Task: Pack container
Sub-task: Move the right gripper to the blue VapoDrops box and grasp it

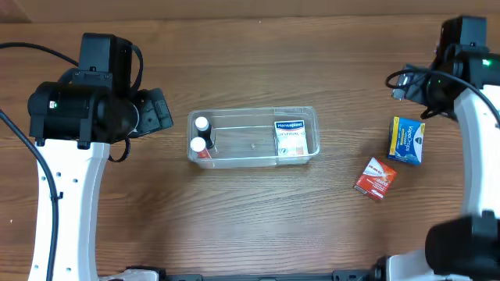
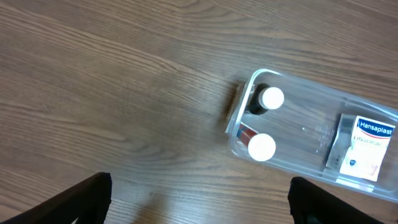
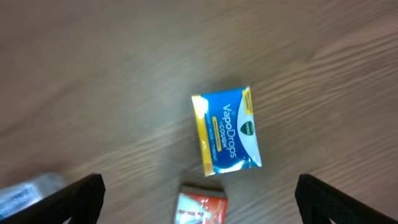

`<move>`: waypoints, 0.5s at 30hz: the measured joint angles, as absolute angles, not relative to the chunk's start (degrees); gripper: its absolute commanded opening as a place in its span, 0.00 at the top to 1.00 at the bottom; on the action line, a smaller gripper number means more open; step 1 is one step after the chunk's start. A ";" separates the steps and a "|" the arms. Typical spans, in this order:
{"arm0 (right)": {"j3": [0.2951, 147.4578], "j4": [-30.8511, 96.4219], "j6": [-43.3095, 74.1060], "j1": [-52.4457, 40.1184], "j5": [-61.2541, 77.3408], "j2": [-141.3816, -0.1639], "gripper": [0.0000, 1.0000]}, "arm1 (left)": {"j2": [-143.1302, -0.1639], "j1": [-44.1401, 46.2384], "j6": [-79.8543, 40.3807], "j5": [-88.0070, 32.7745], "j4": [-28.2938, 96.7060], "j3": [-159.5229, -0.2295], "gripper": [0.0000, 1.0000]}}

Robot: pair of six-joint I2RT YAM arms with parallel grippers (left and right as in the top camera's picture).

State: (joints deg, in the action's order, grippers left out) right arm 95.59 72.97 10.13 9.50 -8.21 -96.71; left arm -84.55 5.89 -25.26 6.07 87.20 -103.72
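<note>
The clear plastic container [image 1: 300,114] lies at the table's middle. It holds two white-capped bottles [image 1: 201,134] at its left end and a white Hansaplast box [image 1: 290,138] at its right end. It also shows in the left wrist view [image 2: 292,134]. A blue VapoDrops box [image 1: 407,140] and a red box [image 1: 376,178] lie on the table to its right; both show in the right wrist view, the blue box [image 3: 226,132] and the red box [image 3: 200,208]. My left gripper [image 2: 199,202] is open and empty, left of the container. My right gripper [image 3: 198,202] is open and empty, above the two boxes.
Bare wood tabletop [image 1: 258,218] surrounds the things. The left arm's white link [image 1: 66,203] stands at the left and the right arm's white link [image 1: 480,156] at the right edge. A corner of the container [image 3: 25,190] shows at the lower left of the right wrist view.
</note>
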 measured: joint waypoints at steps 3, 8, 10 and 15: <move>90.94 69.95 6.11 13.37 -5.65 -101.14 0.00 | -84.55 5.89 -25.10 6.07 87.18 -103.72 0.08; 89.25 67.96 2.85 17.72 -2.11 -106.61 0.00 | -84.55 5.89 -25.10 6.09 86.96 -103.72 0.08; 89.23 67.70 1.28 18.44 -0.25 -108.07 0.00 | -84.55 5.89 -25.10 6.07 86.63 -103.72 0.08; 89.23 67.64 -1.72 18.37 2.87 -113.58 0.00 | -84.55 5.89 -25.10 6.09 85.97 -103.72 0.08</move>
